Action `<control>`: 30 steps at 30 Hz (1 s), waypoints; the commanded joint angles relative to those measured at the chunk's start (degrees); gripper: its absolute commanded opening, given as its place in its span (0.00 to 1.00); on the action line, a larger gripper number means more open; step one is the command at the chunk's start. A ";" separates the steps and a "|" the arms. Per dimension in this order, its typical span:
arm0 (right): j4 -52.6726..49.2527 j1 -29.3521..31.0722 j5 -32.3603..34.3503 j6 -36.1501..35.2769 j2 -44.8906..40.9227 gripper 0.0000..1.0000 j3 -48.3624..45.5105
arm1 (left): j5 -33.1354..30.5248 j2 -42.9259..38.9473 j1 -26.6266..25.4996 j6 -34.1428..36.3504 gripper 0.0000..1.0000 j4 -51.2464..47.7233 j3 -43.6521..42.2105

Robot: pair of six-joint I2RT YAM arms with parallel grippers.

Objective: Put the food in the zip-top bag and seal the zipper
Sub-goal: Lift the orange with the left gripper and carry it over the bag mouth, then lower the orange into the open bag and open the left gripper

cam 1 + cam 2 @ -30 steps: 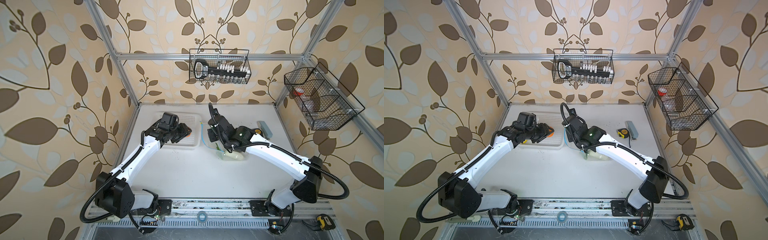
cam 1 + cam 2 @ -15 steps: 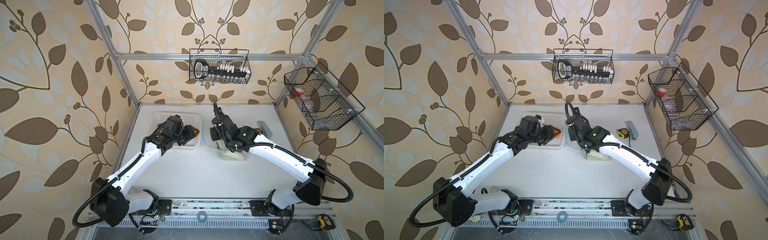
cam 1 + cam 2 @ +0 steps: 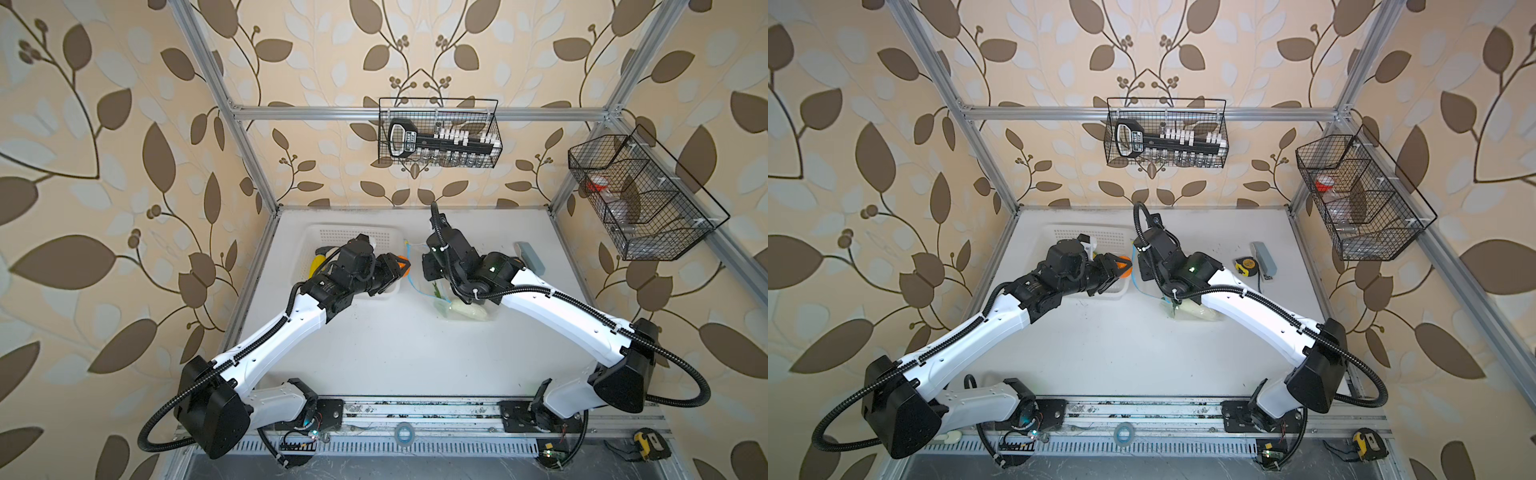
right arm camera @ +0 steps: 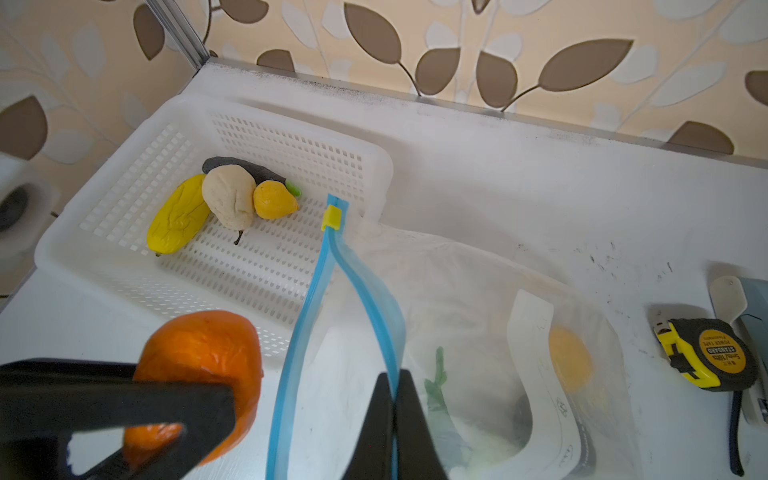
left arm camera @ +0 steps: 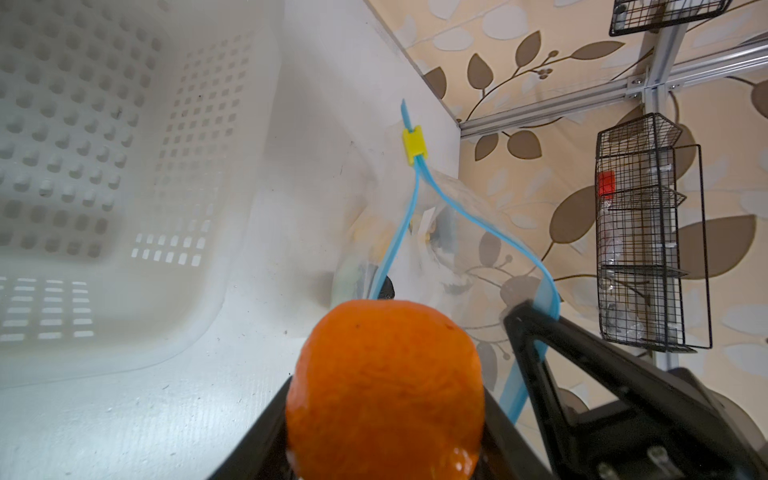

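Here, the zipper [image 4: 305, 328] runs front-to-back, yellow end [image 4: 331, 218] rearward.

Bright, soft, even light; faint shadows on the counter [image 3: 374, 353]. Both top views bow at ten and two o'clock. The wrist views blur the near orange [image 5: 386, 386].

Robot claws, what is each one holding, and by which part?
The left gripper clamps the round orange toy fruit across its sides. The right gripper pinches the clear plastic zip-top bag by one blue zipper strip at its open mouth.
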 commanded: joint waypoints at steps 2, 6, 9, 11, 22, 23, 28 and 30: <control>0.78 -0.17 -0.32 0.41 -1.42 0.00 -0.49 | -1.07 0.27 -0.82 -1.45 0.37 3.81 1.78; 0.73 -0.22 -0.47 0.41 -1.46 0.00 -0.25 | -0.93 0.98 -1.41 -1.59 0.37 4.53 2.99; 0.66 -0.17 -0.52 0.39 -1.39 0.00 0.03 | -1.04 1.55 -2.33 -1.69 0.37 5.24 3.79; 0.59 -0.17 -0.54 0.41 -1.39 0.00 0.21 | -1.75 1.78 -3.26 -1.60 0.37 5.57 4.07; 0.66 -0.04 -0.93 0.67 -1.51 0.00 0.57 | -2.20 5.43 -6.02 -1.69 0.37 6.58 4.42; 0.67 -0.10 -0.93 0.68 -1.62 0.00 0.57 | -2.23 5.63 -6.17 -1.64 0.37 6.50 4.35; 0.76 -0.09 -0.95 0.59 -1.77 0.00 0.57 | -2.44 6.66 -6.37 -1.45 0.38 5.67 4.09; 0.83 -0.09 -0.93 0.50 -1.77 0.00 0.58 | -2.82 6.92 -6.61 -1.01 0.39 4.82 4.24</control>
